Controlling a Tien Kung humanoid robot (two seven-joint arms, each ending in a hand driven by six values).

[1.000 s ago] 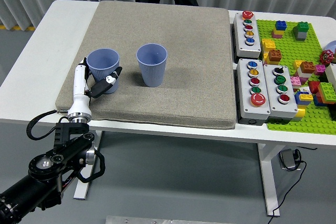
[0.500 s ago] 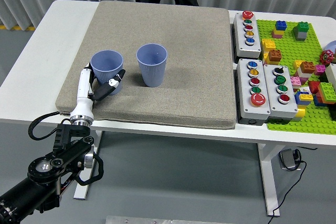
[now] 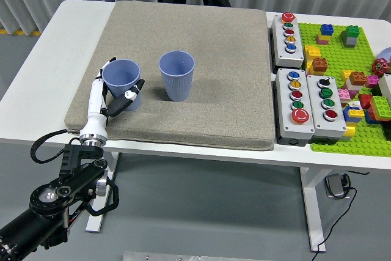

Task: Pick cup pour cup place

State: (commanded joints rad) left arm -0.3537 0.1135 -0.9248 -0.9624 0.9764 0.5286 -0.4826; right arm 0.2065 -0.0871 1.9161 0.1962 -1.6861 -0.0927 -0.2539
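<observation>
While left hand fingers wrap the near cup w/ thumb in front, it looks light, thin-walled, crushable: grip mid-wall, gently.

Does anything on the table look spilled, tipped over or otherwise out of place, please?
Nothing stands out. Both blue cups stand upright on the grey mat: the left cup in the left robot hand, the right cup alone beside it. No spill shows on the mat.
</observation>
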